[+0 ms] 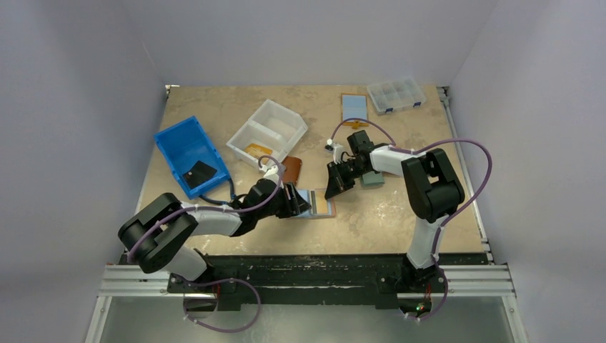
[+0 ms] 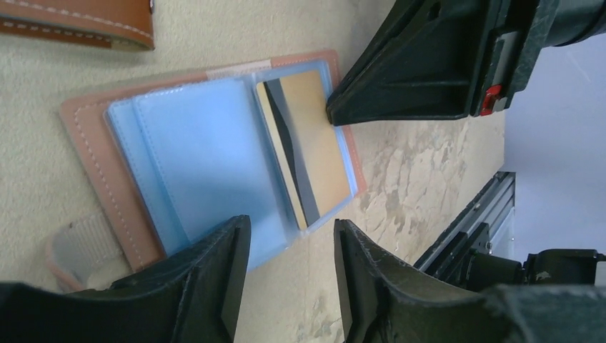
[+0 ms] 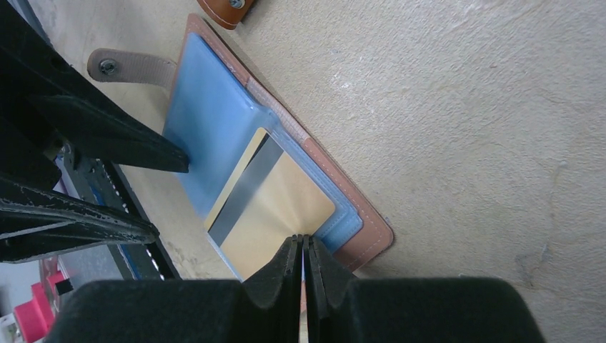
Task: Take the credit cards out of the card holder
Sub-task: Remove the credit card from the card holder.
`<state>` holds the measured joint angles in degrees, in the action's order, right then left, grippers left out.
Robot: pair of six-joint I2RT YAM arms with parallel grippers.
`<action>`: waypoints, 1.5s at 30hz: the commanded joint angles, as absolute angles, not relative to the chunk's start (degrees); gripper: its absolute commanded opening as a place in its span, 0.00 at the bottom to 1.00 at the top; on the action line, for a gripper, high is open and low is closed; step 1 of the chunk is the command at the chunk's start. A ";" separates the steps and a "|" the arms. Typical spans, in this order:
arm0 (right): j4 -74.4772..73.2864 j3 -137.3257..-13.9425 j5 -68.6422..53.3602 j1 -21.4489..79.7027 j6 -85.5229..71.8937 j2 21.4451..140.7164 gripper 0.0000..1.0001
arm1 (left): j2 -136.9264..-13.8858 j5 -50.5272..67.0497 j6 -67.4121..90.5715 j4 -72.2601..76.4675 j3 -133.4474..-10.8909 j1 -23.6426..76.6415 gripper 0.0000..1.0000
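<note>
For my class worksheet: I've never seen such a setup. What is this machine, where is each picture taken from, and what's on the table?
Two robot arms are bolted to a table edge. One picture looks down from above; the other two come from cameras on each wrist. Between them lies an open card holder. The left tool is open over it. The right tool is shut, tips at a gold card's edge; a grip is unclear. A blue bin, a white bin and a light-blue card lie farther back.

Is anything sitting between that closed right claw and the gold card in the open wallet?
Nothing visible. The right gripper has its tips at the edge of the gold card in the card holder; whether the clear sleeve covers it is unclear.
</note>
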<state>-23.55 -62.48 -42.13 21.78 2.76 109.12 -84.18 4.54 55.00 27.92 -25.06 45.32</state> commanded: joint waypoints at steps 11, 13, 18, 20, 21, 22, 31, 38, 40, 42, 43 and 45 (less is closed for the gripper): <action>-25.31 -62.23 -36.23 22.68 5.58 110.54 0.13 | -91.65 8.22 57.99 39.44 -29.30 44.50 0.42; -25.27 -62.23 -36.21 22.68 5.62 110.48 0.13 | -92.72 7.41 58.54 37.76 -29.86 44.23 0.42; -25.31 -62.23 -36.30 22.66 5.63 110.57 0.13 | -95.02 6.71 59.19 36.34 -30.50 43.68 0.42; -25.40 -62.31 -36.53 22.65 5.67 110.52 0.13 | -95.47 6.69 59.17 36.39 -30.57 43.68 0.42; -25.40 -62.31 -36.70 22.64 5.71 110.48 0.13 | -95.80 6.68 59.23 36.31 -30.63 43.68 0.42; -25.47 -62.31 -37.04 22.63 5.76 110.48 0.13 | -95.95 6.68 59.28 36.30 -30.61 43.68 0.42; -25.74 -62.27 -40.09 22.66 5.89 110.81 0.11 | -98.98 7.48 62.01 39.08 -29.37 43.69 0.38; -26.77 -62.57 -46.37 23.50 6.49 111.56 0.00 | -100.95 8.08 64.82 43.99 -27.99 43.69 0.27; -27.25 -62.81 -47.58 23.64 6.73 111.85 0.00 | -101.22 8.03 65.03 44.48 -27.86 43.68 0.20; -27.40 -62.97 -47.53 23.64 6.85 111.82 0.00 | -101.33 7.93 65.08 44.67 -27.73 43.69 0.10; -27.48 -63.08 -47.36 23.61 6.85 111.76 0.01 | -101.38 7.96 65.09 44.86 -27.69 43.73 0.04; -27.68 -63.34 -47.04 23.63 7.27 111.43 0.05 | -101.50 7.91 64.96 44.91 -27.56 43.68 0.00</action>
<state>-24.75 -63.22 -44.77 21.67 5.63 109.58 -99.55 8.29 64.90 42.65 -27.49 43.05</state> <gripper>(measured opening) 0.034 0.036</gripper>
